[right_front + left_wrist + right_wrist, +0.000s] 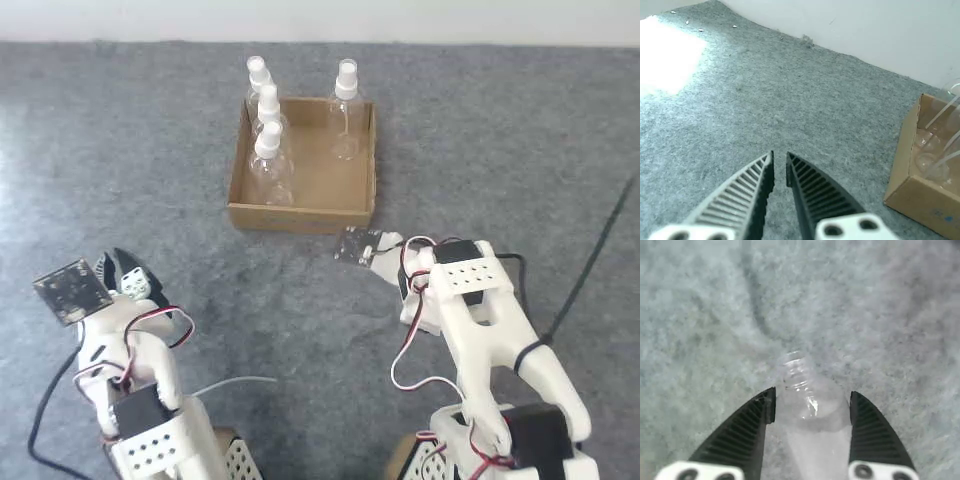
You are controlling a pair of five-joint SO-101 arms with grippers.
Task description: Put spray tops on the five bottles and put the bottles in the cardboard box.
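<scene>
Left gripper (128,268) is held up above the left of the grey mat (150,150), well apart from the box. Its jaws are drawn together with only a slit between them and nothing held; the left wrist view (780,167) shows the same.

Cardboard box (300,215) is at centre back. Three capped bottles (270,165) stand upright in a row along its left wall, and a fourth capped bottle (346,115) stands at the back right corner.

Right gripper (385,252) is just beside the box's front right corner. It is clamped on an uncapped bottle (812,412), with the bare threaded neck pointing out past the fingertips (767,400).
</scene>
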